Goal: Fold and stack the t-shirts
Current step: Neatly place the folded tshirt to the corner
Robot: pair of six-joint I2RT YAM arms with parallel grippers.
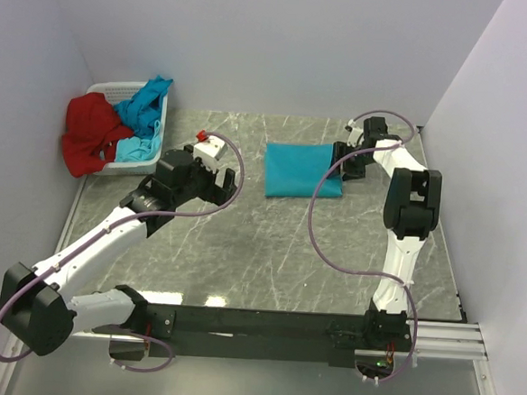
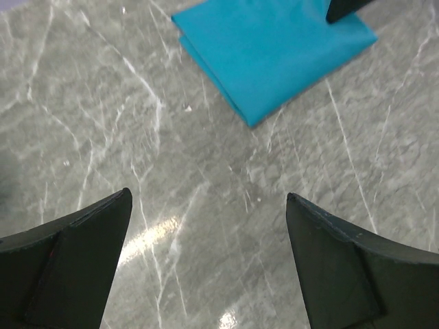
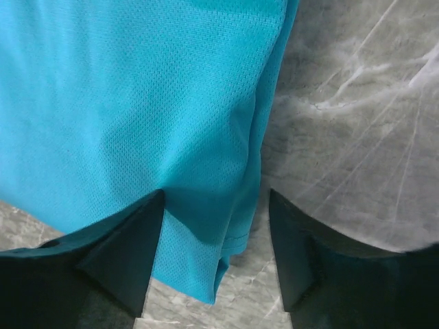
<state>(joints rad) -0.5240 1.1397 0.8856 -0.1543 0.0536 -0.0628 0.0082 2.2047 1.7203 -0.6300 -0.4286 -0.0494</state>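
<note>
Folded turquoise t-shirt (image 1: pixel 302 170) lies flat on the tabletop (image 1: pixel 269 252), towards the far edge & a bit right of centre. It is a neat rectangle w/ layered edges showing in the left wrist view (image 2: pixel 274 48).

Right tool (image 1: pixel 345 163) sits at the shirt's right edge, jaws apart. In the right wrist view (image 3: pixel 216 199) the cloth's (image 3: pixel 137 103) hem corner runs between the two fingers (image 3: pixel 116 260). The left one looks to rest on the fabric, though contact is hard to confirm from this angle.

Left tool (image 1: pixel 219 184) hangs over bare tabletop left of centre, well apart from the folded shirt. Its jaws are spread wide and hold nothing (image 2: pixel 209 260).

White basket (image 1: pixel 108 85) is at the far left corner. Red t-shirt (image 1: pixel 91 136) drapes over its left side, spilling out. Crumpled turquoise t-shirts (image 1: pixel 145 106) sit inside, one hanging over the far right rim.
</note>
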